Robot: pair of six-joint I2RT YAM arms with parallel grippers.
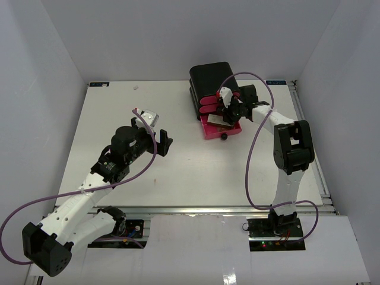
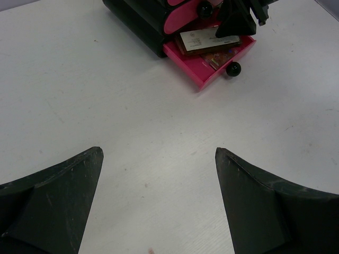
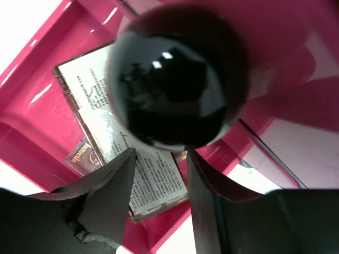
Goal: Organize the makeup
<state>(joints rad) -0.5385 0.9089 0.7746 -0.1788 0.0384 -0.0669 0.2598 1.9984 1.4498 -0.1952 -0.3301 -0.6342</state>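
The black box has its bottom pink drawer pulled out. In it lies a flat brown compact with a white printed label, also seen in the left wrist view, beside a small dark red item and a brown piece. My right gripper hangs over this drawer, jaws a little apart with nothing between them. A round black knob of an upper drawer sits just above the tips. My left gripper is open and empty over bare table. No other makeup shows.
The open drawer's own black knob sticks out towards the table's middle. The two upper pink drawers are pushed in. White walls enclose the table on three sides. The right arm's purple cable loops over the table.
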